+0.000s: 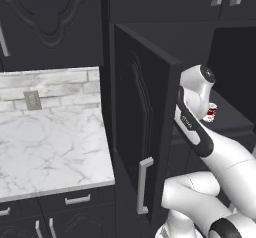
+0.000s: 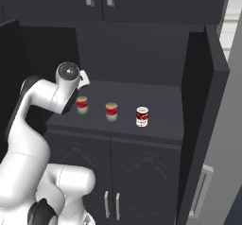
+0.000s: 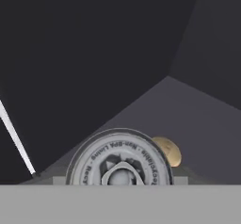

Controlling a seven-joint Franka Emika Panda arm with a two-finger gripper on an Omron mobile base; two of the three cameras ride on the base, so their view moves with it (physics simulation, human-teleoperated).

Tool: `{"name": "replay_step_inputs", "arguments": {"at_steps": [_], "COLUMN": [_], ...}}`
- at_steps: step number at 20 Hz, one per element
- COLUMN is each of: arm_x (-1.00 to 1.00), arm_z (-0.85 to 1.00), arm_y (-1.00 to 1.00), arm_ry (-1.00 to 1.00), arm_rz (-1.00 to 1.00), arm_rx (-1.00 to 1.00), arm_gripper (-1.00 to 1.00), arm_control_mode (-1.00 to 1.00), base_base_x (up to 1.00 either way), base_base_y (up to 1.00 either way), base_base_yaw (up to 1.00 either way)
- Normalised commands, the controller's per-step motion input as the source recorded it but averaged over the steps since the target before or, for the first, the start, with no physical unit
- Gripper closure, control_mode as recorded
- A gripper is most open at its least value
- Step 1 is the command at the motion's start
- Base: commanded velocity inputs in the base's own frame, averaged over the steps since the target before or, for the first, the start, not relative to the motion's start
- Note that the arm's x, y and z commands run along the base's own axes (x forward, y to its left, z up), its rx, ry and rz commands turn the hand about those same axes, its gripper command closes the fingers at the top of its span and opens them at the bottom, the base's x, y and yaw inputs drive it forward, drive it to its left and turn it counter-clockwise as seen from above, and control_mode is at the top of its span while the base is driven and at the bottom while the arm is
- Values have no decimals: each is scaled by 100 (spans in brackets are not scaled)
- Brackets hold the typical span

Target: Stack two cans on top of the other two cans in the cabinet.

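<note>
Elbow bent, arm [image 2: 42,96] reaches into cabinet [image 2: 156,96]; gripper grip on can [image 3: 120,164] unclear.

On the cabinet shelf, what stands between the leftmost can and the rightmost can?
In the right base view, one more can stands between the leftmost can and the rightmost can.

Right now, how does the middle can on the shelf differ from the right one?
The middle can shows a tan top; the right can shows a pale one. The middle can's side reads as a red band over white, the right can's as dark red with white marks. The middle can stands nearer the arm, the right can nearer the open door. Both stand upright on the shelf, apart, alike in size.
</note>
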Motion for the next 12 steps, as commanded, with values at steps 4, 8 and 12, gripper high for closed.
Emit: {"name": "replay_step_inputs", "arguments": {"at_steps": [4, 8, 12], "arm_x": [10, 12, 16], "arm_z": [1, 0, 0], "arm_y": [-6, -9, -1], "arm_ry": [0, 0, 0], "arm_rz": [0, 0, 0], "arm_rx": [0, 0, 0], "arm_gripper": [100, 100, 100], "arm_control_mode": [-100, -100, -100], "base_base_x": [0, 0, 0], "base_base_y": [0, 0, 0], "base_base_yaw": [0, 0, 0]}}
